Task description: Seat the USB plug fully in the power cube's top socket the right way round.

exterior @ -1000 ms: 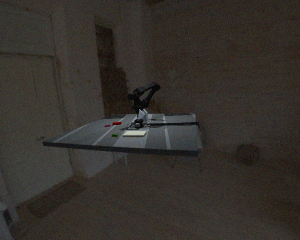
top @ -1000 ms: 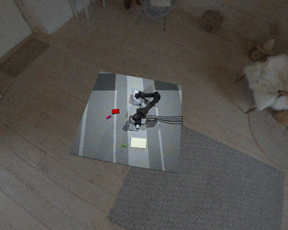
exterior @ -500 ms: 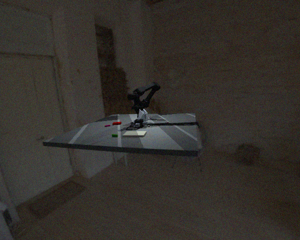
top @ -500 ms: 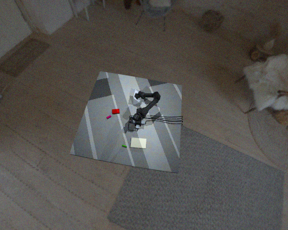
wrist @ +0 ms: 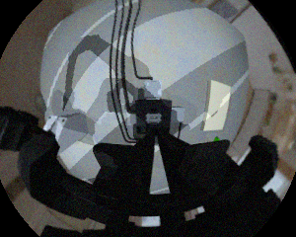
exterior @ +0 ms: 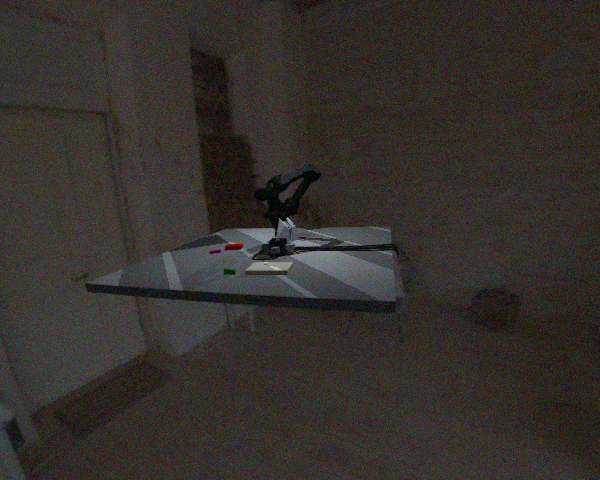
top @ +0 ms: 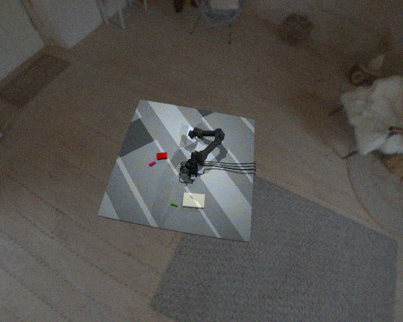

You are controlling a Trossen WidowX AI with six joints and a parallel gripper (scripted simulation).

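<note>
End effector [wrist: 152,158]: my fingers are open, with nothing between them.
Plug position: in the socket on top of the cube [wrist: 152,118].
Cube: dark, on the desk [top: 226,194] below me; its top socket [wrist: 152,118] faces up with the plug in it.
Cables [top: 229,165]: run from the cube to the desk edge.
Nearby: cream pad [top: 193,200], green piece [top: 174,204], red block [top: 162,155], pink piece [top: 152,163].

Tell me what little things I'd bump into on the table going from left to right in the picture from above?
Pink piece → red block → green piece → cream pad → black cables running to the table's right edge.
</note>
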